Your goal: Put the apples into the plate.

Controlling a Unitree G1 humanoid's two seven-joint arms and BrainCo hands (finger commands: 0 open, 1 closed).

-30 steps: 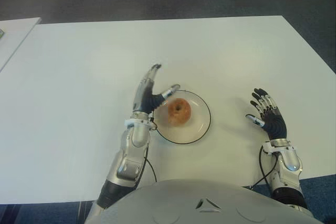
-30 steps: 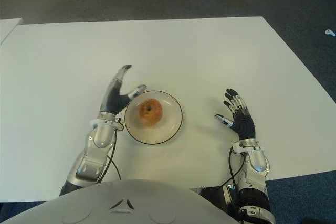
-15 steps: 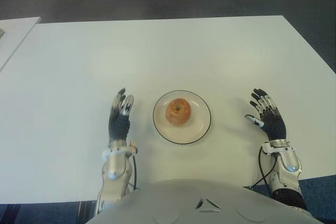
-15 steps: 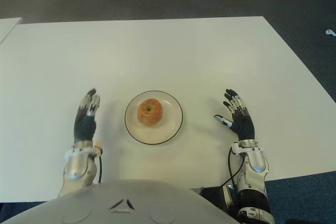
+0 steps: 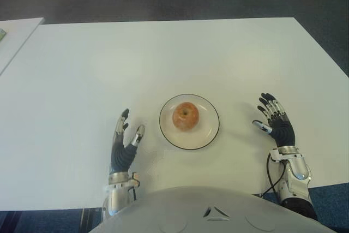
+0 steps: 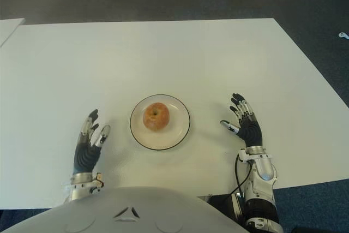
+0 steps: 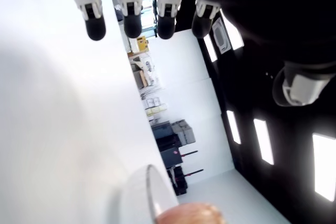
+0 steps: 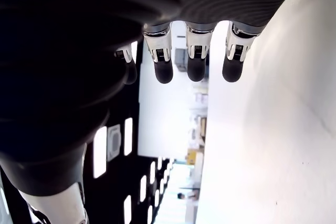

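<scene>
Apple (image 5: pixel 185 115) sitting mid plate (image 5: pixel 207 135) on desk (image 5: pixel 82 69). Left hand (image 5: pixel 123 145) beside plate, fingers spread, empty. Right hand (image 5: pixel 275 125) on other side, also spread, empty. Probably no more apples. Keep hands clear of rim; no nudging.

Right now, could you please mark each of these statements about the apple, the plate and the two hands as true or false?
1. The apple lies on the plate. True.
2. The left robot hand grips the apple. False: it is open, left of the plate, holding nothing.
3. The right robot hand is open, right of the plate. True.
4. A second apple lies on the table. False: only one apple shows.
</scene>
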